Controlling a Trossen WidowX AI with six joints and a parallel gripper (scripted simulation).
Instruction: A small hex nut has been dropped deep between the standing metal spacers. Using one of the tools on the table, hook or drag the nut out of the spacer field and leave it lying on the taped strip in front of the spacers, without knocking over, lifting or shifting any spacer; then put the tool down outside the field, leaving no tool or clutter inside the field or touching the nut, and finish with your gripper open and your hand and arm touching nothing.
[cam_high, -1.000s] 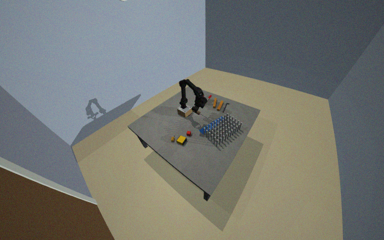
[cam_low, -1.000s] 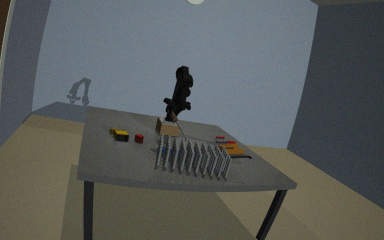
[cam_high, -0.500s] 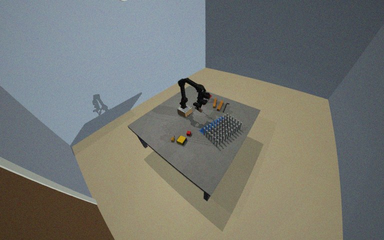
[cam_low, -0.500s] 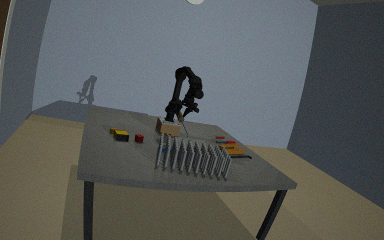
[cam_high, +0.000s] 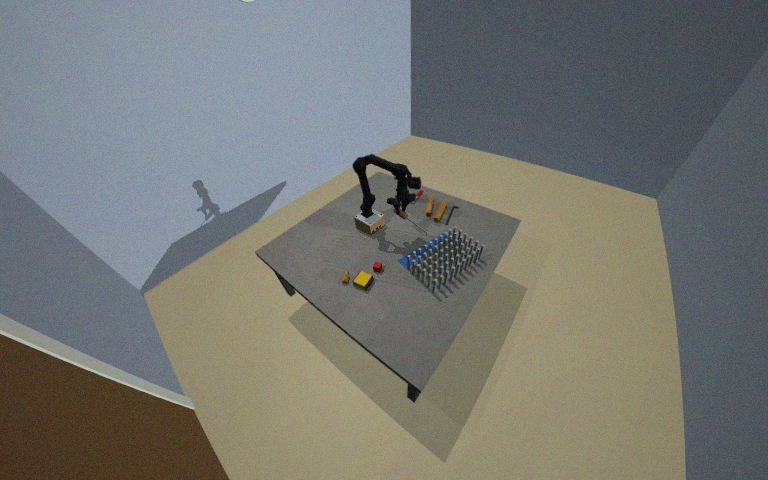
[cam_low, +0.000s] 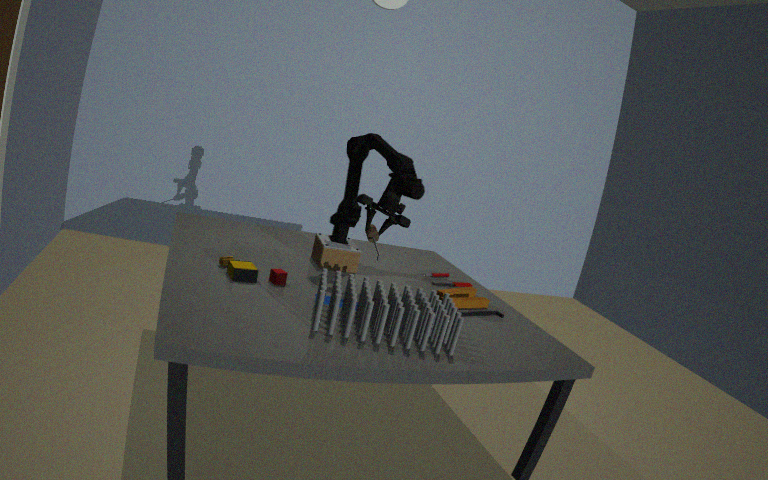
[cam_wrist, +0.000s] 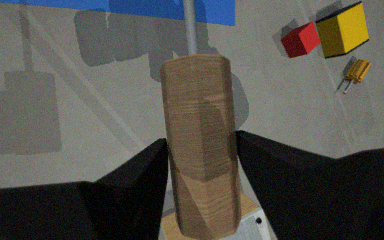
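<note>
My gripper (cam_high: 400, 212) (cam_low: 372, 230) (cam_wrist: 201, 141) is shut on the wooden handle (cam_wrist: 200, 100) of a tool with a thin grey shaft (cam_high: 417, 227) (cam_low: 377, 249) (cam_wrist: 190, 30). The tool is held above the table, its shaft slanting down toward the spacer field. The shaft's far end is out of the wrist view, and its shape is too small to tell in the top and exterior views. The metal spacers (cam_high: 481, 252) (cam_low: 318, 311) stand upright in rows. The blue taped strip (cam_high: 403, 261) (cam_low: 327, 300) (cam_wrist: 220, 12) lies along their arm-side edge. The nut cannot be made out.
A red cube (cam_high: 377, 266) (cam_low: 278, 276) (cam_wrist: 301, 40), a yellow block (cam_high: 363, 279) (cam_low: 242, 270) (cam_wrist: 350, 31) and a small orange item (cam_high: 345, 277) (cam_wrist: 358, 71) lie to one side. Orange bars (cam_high: 440, 211) (cam_low: 471, 303), a black bent tool (cam_low: 481, 313) and red-handled tools (cam_low: 461, 284) lie on the other.
</note>
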